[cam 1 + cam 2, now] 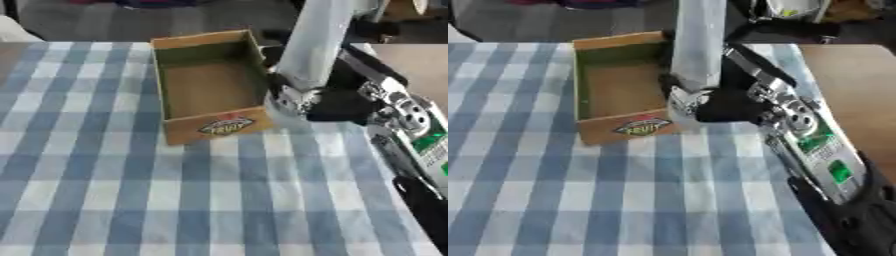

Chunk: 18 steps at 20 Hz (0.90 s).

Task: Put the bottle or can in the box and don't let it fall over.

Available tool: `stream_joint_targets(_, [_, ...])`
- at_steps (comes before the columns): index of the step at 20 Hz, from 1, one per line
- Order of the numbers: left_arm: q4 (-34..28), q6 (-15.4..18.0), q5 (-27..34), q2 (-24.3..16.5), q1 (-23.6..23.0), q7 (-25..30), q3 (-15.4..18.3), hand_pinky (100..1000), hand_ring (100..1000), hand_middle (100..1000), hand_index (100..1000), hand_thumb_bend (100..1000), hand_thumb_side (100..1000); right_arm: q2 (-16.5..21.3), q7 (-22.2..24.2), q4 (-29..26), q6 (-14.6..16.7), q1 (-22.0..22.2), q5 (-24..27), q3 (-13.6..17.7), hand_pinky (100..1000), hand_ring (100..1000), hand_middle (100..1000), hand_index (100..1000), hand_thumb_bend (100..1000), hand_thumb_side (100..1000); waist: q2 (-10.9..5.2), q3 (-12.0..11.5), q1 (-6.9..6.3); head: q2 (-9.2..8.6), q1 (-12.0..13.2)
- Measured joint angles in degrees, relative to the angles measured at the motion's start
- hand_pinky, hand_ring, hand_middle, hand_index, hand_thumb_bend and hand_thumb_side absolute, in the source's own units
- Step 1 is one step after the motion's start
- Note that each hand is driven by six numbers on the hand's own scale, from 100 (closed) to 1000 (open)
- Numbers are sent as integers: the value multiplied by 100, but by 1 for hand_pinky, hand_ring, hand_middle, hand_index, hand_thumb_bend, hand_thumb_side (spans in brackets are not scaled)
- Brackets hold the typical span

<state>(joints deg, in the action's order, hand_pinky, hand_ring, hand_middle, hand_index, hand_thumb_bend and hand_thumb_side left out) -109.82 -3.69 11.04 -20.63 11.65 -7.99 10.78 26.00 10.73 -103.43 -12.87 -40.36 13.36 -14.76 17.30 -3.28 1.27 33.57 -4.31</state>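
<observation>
An open cardboard box (208, 127) with a fruit label on its front wall stands on the checked cloth, and its inside shows nothing. A tall pale silver-blue can (316, 46) is held just right of the box's right wall, leaning slightly with its top to the right. My right hand (338, 104) is shut round the can's lower end, black fingers curled about it. The can's bottom is held clear of the table. My left hand shows in no view.
The blue and white checked tablecloth (175, 200) covers the table in front of the box. My right forearm (815, 145) runs along the right side. A bare brown tabletop (859, 85) lies to the right, and floor and dark objects lie beyond the far edge.
</observation>
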Motion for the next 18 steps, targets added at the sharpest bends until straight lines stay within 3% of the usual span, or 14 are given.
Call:
stream_joint_targets(3, [0,0,0,0,9,0,0,1000,563,729,874,576,440,0,-34,103,24,-38,1,34,793,969,983,402,100,170,4,-43,6,-3,-50])
stream_joint_targets(6, [-1,0,0,-3,18,0,1,1000,562,729,874,577,440,-5,-143,362,-9,-380,51,125,791,969,984,402,100,185,45,-151,26,-42,-162])
stream_joint_targets(10, [-1,0,0,-4,54,-1,0,1000,562,729,873,577,440,-7,-313,819,6,-777,132,239,792,970,985,403,100,189,78,-214,39,-56,-288])
stream_joint_targets(11, [-1,0,0,-4,67,-1,-1,1000,562,729,873,577,440,-7,-359,939,20,-861,141,260,792,970,987,404,100,248,94,-242,48,-70,-317])
stream_joint_targets(12, [-1,0,1,-5,87,0,-1,1000,562,729,873,578,440,-6,-403,1061,41,-940,145,284,792,970,988,404,100,192,114,-278,59,-90,-350])
stream_joint_targets(18, [-7,1,1,-57,228,25,-37,1000,562,728,873,579,439,-2,-629,1919,206,-1415,127,381,792,972,996,406,100,231,234,-561,133,-205,-562])
